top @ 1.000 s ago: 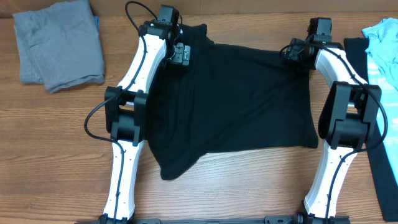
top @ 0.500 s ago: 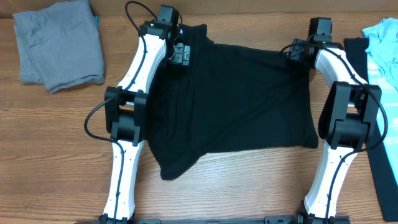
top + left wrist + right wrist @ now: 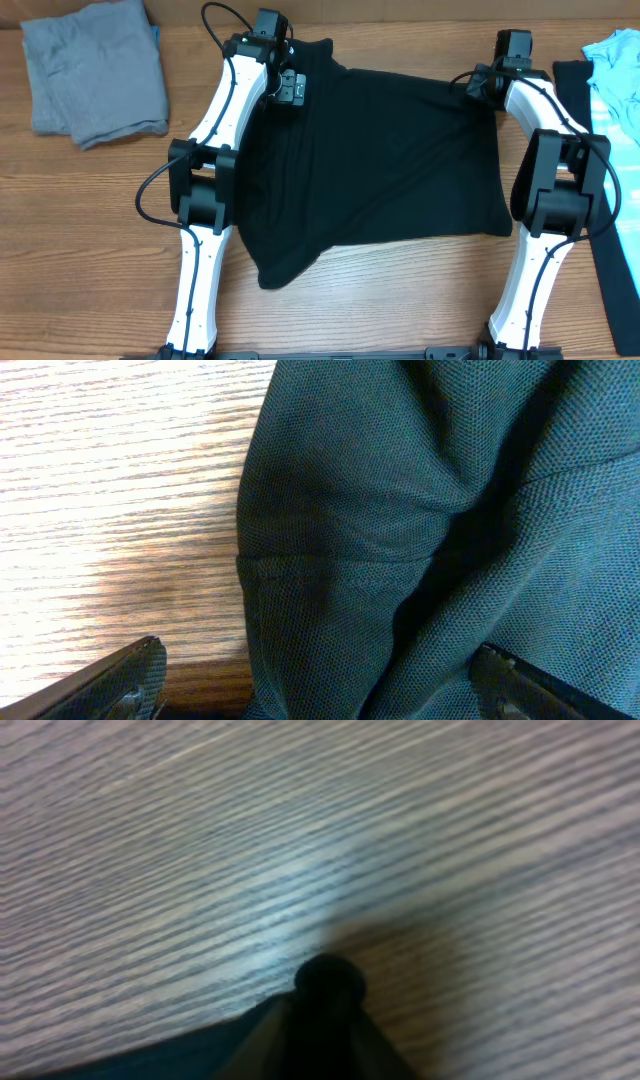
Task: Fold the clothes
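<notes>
The black T-shirt [image 3: 380, 170] lies spread on the wooden table between both arms, with a bunched corner at the front left. My left gripper [image 3: 290, 88] sits low at its back left corner. In the left wrist view that gripper [image 3: 320, 660] is open wide, one finger [image 3: 140, 670] over bare wood and the other over the wrinkled fabric [image 3: 400, 510], with the shirt's edge between them. My right gripper [image 3: 472, 82] is at the back right corner. In the right wrist view it [image 3: 328, 985] is nearly shut, with its dark tips over bare wood.
A folded grey garment [image 3: 95, 70] lies at the back left of the table [image 3: 100, 250]. A light blue garment [image 3: 615, 70] and a dark one [image 3: 612, 270] lie along the right edge, close to the right arm.
My right gripper has nearly closed beside the shirt's back right corner. The left gripper and the rest of the shirt have not visibly moved.
</notes>
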{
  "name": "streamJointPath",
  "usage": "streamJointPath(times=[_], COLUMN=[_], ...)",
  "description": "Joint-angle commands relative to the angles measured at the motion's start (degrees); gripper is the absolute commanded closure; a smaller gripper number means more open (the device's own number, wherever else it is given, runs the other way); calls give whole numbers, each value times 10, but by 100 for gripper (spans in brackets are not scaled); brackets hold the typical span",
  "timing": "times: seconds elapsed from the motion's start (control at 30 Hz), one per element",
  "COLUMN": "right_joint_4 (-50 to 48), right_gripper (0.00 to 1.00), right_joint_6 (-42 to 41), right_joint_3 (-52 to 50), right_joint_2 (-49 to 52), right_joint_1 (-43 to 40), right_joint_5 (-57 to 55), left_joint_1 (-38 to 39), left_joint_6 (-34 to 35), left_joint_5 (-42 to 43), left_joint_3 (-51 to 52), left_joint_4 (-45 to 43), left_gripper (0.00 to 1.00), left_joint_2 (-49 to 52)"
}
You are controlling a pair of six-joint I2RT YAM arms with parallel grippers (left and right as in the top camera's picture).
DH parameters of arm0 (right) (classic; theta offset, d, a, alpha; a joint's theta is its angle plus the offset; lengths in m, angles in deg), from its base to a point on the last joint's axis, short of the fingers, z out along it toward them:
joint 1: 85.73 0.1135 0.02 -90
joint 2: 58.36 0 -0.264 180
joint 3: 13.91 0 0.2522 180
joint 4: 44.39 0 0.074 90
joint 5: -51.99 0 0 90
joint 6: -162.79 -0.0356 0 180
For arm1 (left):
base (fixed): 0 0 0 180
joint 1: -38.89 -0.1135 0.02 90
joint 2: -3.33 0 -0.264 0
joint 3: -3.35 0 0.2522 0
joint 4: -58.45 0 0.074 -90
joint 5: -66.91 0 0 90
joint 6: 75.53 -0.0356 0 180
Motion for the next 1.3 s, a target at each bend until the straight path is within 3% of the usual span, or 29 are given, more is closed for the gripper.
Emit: streamJointPath(times=[0.0, 0.33, 0.47, 0.53, 0.57, 0.6, 0.63, 0.7, 0.83, 1.07, 1.2, 1.27], right_joint_4=[-10, -49, -69, -64, -59, -51, -33, 11, 158, 507, 664, 692], right_gripper=[92, 96, 93, 86, 77, 62, 30, 0, 0, 0, 0, 0], right_joint_6=[-4, -30, -33, -55, -61, -60, -60, -60, -60, -70, -126, -125], right_joint_3=[8, 48, 66, 76, 82, 90, 106, 141, 253, 473, 543, 549], right_joint_2=[18, 18, 18, 18, 18, 18, 18, 18, 17, 16, 16, 14], right_joint_1=[-2, -2, -2, -2, -3, -4, -7, -11, -20, -21, -21, -21], right_joint_5=[-13, -69, -85, -110, -118, -121, -121, -120, -120, -53, -39, -13], left_joint_1=[-3, -3, -4, -3, -3, -4, -4, -4, -3, -3, -3, -3], left_joint_6=[-4, -4, -2, -2, -2, -2, -2, -2, -2, 0, 0, 0], left_joint_5=[-10, -10, -10, -10, -10, -10, -10, -10, -10, -9, -7, -7], left_joint_3=[-9, -9, -9, -9, -9, -9, -9, -9, -9, -16, -16, -16], left_joint_4=[2, -12, -32, -40, -42, -44, -45, -47, -57, -34, -6, 19], left_gripper=[0, 0, 0, 0, 0, 0, 0, 0, 0, 0, 0, 0], left_joint_2=[-33, -33, -33, -33, -33, -33, -33, -33, -33, -44, -61, -72])
